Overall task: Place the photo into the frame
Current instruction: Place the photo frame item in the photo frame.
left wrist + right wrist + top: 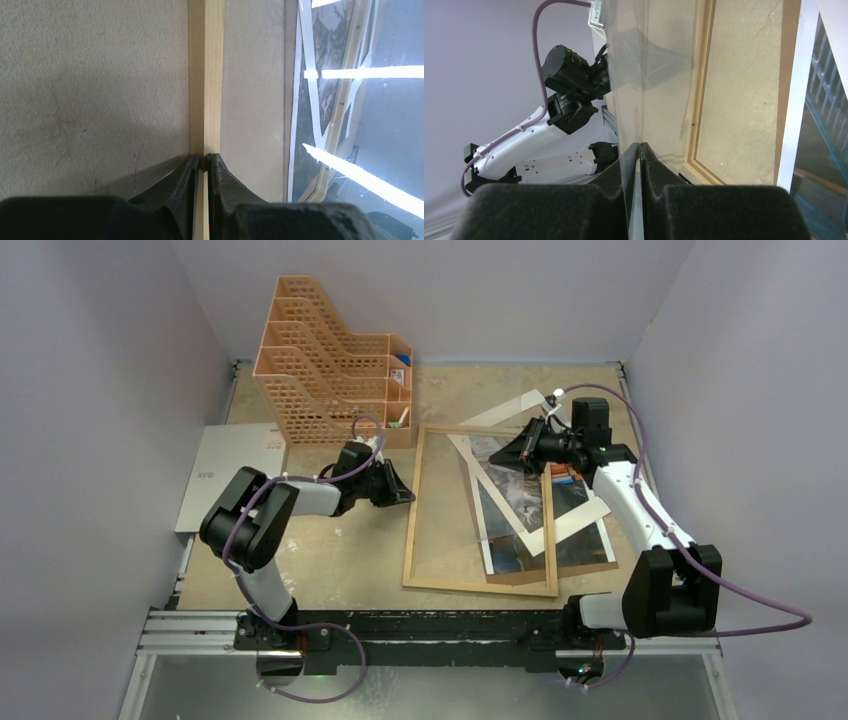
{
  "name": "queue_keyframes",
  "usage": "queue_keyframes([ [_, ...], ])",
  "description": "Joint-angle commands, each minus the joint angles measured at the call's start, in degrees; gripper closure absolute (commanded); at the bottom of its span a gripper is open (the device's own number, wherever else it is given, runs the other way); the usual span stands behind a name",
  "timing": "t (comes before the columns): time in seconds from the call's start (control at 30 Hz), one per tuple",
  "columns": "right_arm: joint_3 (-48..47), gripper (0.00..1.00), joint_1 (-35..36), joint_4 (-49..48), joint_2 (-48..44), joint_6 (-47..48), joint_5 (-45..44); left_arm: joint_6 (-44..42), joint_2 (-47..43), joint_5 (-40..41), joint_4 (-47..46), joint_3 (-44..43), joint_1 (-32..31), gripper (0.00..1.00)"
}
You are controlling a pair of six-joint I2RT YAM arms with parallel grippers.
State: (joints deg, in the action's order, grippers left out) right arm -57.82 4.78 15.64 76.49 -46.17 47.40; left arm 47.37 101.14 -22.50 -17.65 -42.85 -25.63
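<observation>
The frame (205, 75) lies flat on the table (330, 560), and its left rail is clamped between the nearly closed fingers of the left gripper (202, 161). The right gripper (640, 149) is closed on the edge of a thin clear pane (631, 75). The photo (520, 502) lies askew and face up at the frame's right side, overlapped by it.

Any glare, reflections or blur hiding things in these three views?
Left wrist: white glare streaks cross the clear pane over the photo; the left fingers on the frame are dark, soft. Right wrist: the pane, edge-on between the right fingers, carries faint, hazy reflections. Top external: even light, soft shadows, sharp.
</observation>
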Motion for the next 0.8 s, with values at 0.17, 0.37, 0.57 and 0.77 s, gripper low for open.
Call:
queue_keyframes([
  [0.17, 2.07, 0.92, 0.93, -2.54, -2.02, -3.18, 0.64, -1.22, 1.6, 1.68, -1.51, 0.31, -0.41, 0.86],
  [0.37, 2.67, 0.92, 0.94, -1.49, -2.67, -3.14, -0.04, -1.15, 2.03, 1.57, -1.69, 0.29, -0.47, 0.85],
  [0.57, 3.07, 0.93, 0.87, -1.9, -3.9, -4.95, 0.53, -1.19, 2.26, 1.58, -1.86, 0.31, -0.41, 0.85],
  [0.77, 3.42, 0.93, 0.93, -2.84, -4.58, -6.78, 1.02, -1.14, 2.4, 1.67, -2.03, 0.48, -0.41, 0.85],
])
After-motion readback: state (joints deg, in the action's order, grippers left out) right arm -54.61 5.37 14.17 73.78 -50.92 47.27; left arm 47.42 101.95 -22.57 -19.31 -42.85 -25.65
